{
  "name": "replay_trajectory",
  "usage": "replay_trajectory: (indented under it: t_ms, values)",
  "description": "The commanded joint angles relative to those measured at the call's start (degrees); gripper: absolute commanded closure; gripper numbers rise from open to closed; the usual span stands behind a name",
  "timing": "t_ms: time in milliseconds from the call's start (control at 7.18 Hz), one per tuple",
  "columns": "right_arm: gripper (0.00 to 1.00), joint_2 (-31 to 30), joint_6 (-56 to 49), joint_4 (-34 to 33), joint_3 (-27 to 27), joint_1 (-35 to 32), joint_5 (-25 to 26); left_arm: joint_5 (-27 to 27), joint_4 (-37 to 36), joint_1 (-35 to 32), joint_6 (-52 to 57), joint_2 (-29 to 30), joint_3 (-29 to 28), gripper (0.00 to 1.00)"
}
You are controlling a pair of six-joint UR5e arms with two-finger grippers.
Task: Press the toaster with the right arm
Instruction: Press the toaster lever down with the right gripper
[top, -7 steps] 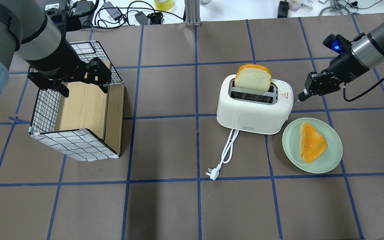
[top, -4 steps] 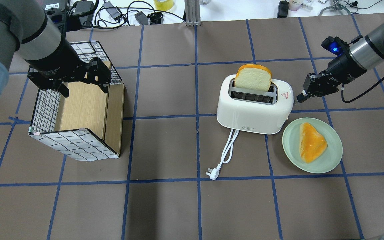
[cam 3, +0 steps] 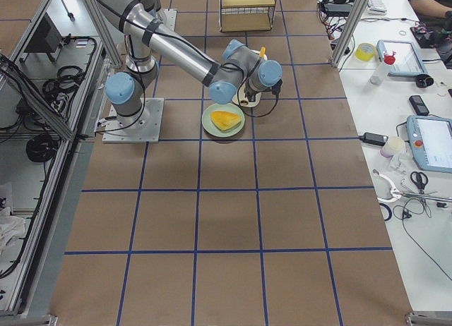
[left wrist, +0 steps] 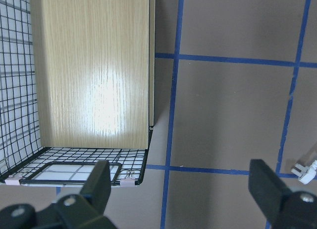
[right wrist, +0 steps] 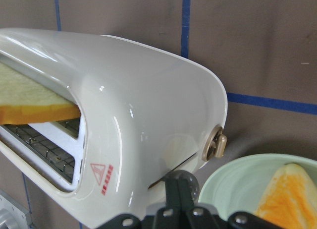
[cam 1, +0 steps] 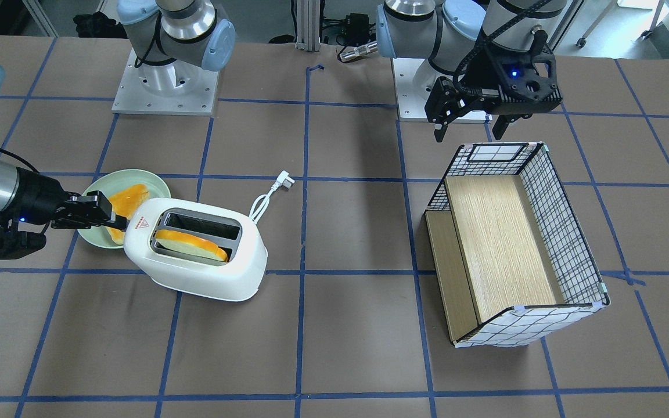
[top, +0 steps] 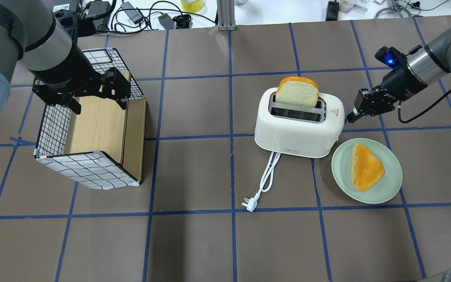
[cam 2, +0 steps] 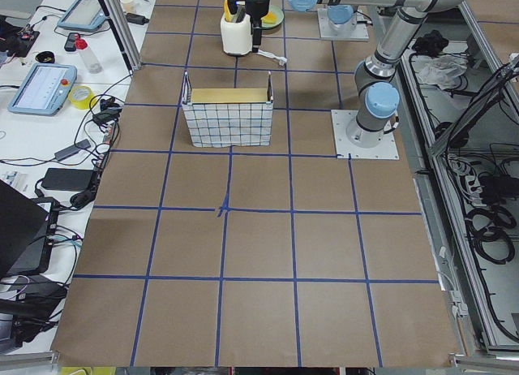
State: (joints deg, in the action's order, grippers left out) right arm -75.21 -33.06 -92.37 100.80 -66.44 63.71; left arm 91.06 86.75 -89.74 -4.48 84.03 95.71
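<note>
Since the earlier overhead frame, the right gripper [top: 349,116] had crept down beside the toaster [top: 296,133]. Frontally, it stood on the bench [cam 1: 340,232] beside the plate [cam 1: 155,183]. From the wrist, clenched fingers [right wrist: 181,182] sat at its end slot [right wrist: 171,170]; we judged it light, slippery, best pressed straight down there.

The right hand [top: 349,117] has slid a little lower at the end of the toaster [top: 300,131], and its tip now looks to be right up against the white side. The right arm [top: 425,64] has come down too, so its blue light [top: 386,59] sits lower than before
</note>
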Motion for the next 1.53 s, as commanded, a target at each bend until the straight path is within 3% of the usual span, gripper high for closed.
replay_trajectory:
  t_ms: [0, 1392]
  values:
    - [1.00, 1.1, -0.1, -1.0, 1.1, 0.0, 0.0, 0.0, 0.0, 0.0, 0.0, 0.0, 0.0, 0.00]
    - [1.00, 3.1, 0.5, -1.8, 2.1, 0.0, 1.1, 0.0, 0.0, 0.0, 0.0, 0.0, 0.0, 0.00]
